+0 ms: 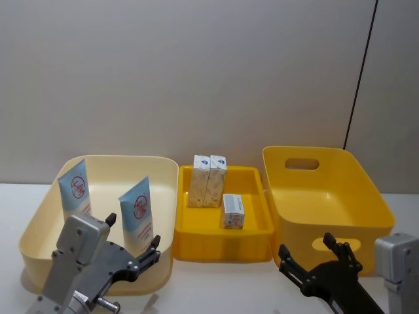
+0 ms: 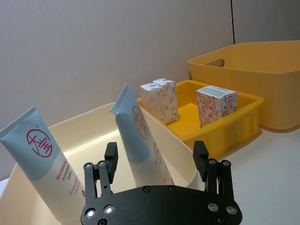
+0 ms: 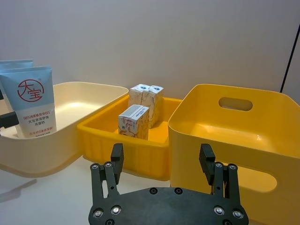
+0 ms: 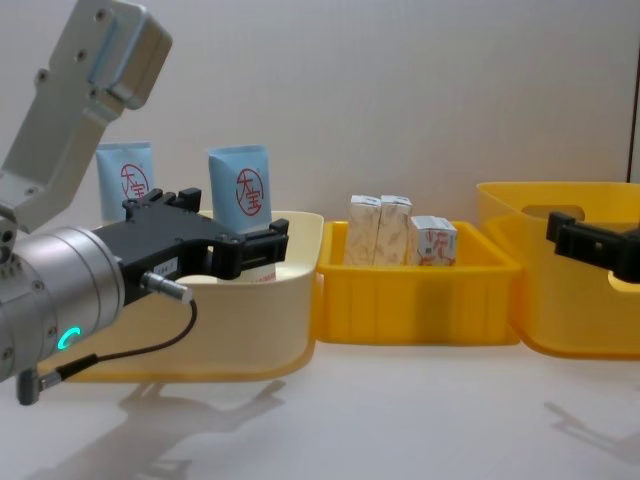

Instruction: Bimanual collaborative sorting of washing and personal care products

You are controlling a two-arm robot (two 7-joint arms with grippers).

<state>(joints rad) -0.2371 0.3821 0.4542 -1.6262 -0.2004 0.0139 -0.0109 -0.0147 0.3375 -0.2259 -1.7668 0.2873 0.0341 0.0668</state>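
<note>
**Both Grippers Open and Empty at the Bins**

Widest first: the white table (image 1: pixel 222 288) carries three containers in a row. On the robot's right sits the deep yellow bin (image 1: pixel 366 190), tall-walled with a handle slot in its far wall, and bare inside. On the left is the cream bin (image 1: pixel 39 216), broad and rounded. Squeezed between them, touching or nearly touching both, is the shallow yellow tray (image 1: pixel 196 229).

Now the arms. The left gripper (image 2: pixel 155 152) hovers at the cream bin's near rim, pointing in over it, fingers spread wide and nothing between them. The right gripper (image 3: pixel 161 152) hangs in front of the deep yellow bin's near wall, also spread wide and carrying nothing.

On to the products. Two light-blue tubes stand in the cream bin, white bases down, each showing a red circled character. The far tube (image 1: pixel 76 190) leans toward the bin's back left. The near tube (image 1: pixel 137 212) stands closer to the front, and from the left wrist it lines up right beyond the finger gap, clear of both fingers.

Smallest of all, three beige speckled cartons in the tray. Two stand upright, pressed side by side at the back: the left carton (image 1: pixel 200 181) and its neighbour (image 1: pixel 217 180). The third carton (image 1: pixel 233 210) sits apart, nearer the front and toward the right.
</note>
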